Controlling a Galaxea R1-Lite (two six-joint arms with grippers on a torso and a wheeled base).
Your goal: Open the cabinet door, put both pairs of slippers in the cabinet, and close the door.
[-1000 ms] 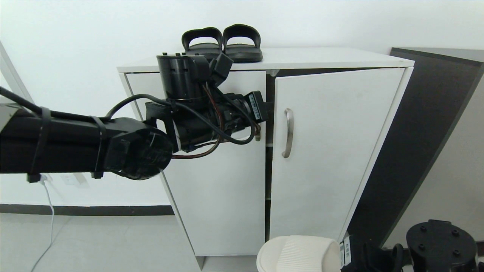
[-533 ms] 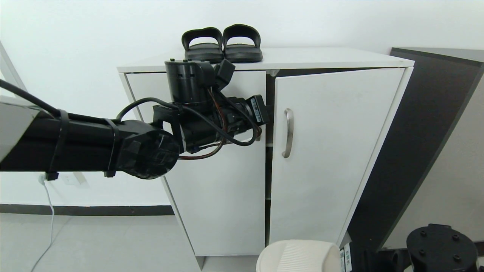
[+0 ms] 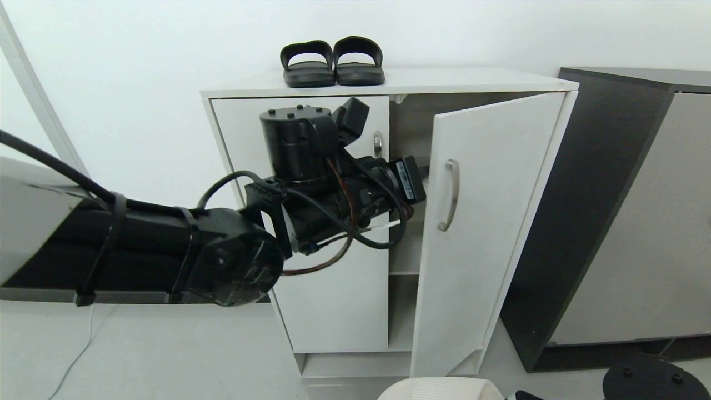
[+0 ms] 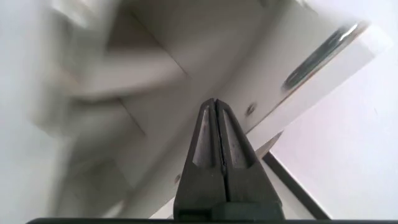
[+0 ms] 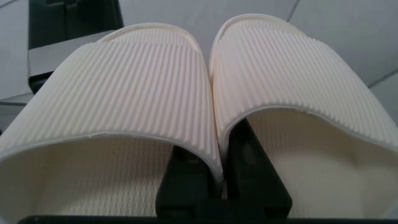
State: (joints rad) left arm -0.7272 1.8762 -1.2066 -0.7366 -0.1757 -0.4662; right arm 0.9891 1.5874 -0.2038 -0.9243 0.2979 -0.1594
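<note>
**A:** Since a second ago the right door (image 3: 489, 222) of the white two-door cabinet (image 3: 472, 80) has swung much wider, and shelves show in the gap. The head camera has drawn back too.

**B:** What is opening it?

**A:** The left gripper (image 4: 216, 124). Its fingers are pressed together on nothing, and it sits at the door's free edge on the inner side, not on the curved metal handle (image 3: 449, 194).

**B:** And the slippers?

**A:** The black rubber slippers (image 3: 332, 61) sit side by side on the cabinet top. The cream ribbed slippers (image 5: 149, 81) are held low in front of the cabinet, with the right gripper (image 5: 222, 168) clamped on their two inner walls.

**B:** How should it finish the opening?

**A:** I'd push outward along the door's arc until a pair fits through. The fingers could slip off the edge.

**B:** What about the surroundings?

**A:** There's a pale grey floor (image 3: 166, 355), a white wall (image 3: 139, 83), and a dark grey cabinet (image 3: 627, 222) just beside, on the right.
</note>
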